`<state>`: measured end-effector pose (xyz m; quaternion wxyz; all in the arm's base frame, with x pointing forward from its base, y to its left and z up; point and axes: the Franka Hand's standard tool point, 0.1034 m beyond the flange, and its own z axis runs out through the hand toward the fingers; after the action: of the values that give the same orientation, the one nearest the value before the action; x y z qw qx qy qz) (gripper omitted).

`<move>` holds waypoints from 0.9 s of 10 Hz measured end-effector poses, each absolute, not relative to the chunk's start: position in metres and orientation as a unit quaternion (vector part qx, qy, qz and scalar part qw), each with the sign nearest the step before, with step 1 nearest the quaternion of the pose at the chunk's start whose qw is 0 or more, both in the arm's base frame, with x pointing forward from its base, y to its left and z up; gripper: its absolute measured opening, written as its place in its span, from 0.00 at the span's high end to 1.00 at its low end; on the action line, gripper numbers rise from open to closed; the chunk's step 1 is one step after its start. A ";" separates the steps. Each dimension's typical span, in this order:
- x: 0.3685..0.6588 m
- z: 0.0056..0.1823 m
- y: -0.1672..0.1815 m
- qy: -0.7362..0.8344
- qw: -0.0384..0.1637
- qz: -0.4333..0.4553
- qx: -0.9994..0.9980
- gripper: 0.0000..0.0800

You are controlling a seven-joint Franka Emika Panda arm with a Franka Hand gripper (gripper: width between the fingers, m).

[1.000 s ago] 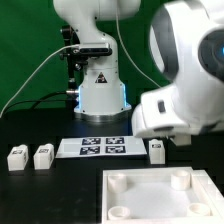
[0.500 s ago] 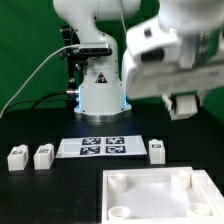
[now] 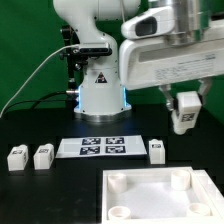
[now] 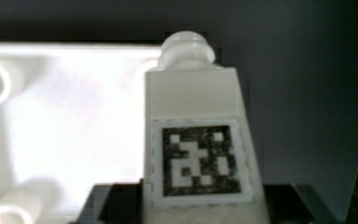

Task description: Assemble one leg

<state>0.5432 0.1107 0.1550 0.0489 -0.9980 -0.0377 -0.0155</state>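
Exterior view: marker board lies flat mid-table, in front of the robot base. Off its end on the exterior view's left lie two legs side by side, close but apart: outer leg, then inner leg nearer the board. Third leg lies just beside the board's other end, on the exterior view's right. Tray piece lies nearest the camera, front right, with the third leg just behind its back edge. Raised leg is off the table in the gripper, above and right of the third leg. Wrist view: raised leg in front, tray piece beyond it.
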 end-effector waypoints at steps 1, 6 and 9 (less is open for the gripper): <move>0.576 0.167 0.094 -0.039 0.048 -0.075 -0.995 0.63; 0.624 0.171 0.090 -0.015 0.055 -0.263 -0.963 0.63; 0.623 0.166 0.092 -0.015 0.057 -0.248 -0.967 0.63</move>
<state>0.6231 0.0921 0.1658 0.0565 -0.9670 -0.0152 -0.2478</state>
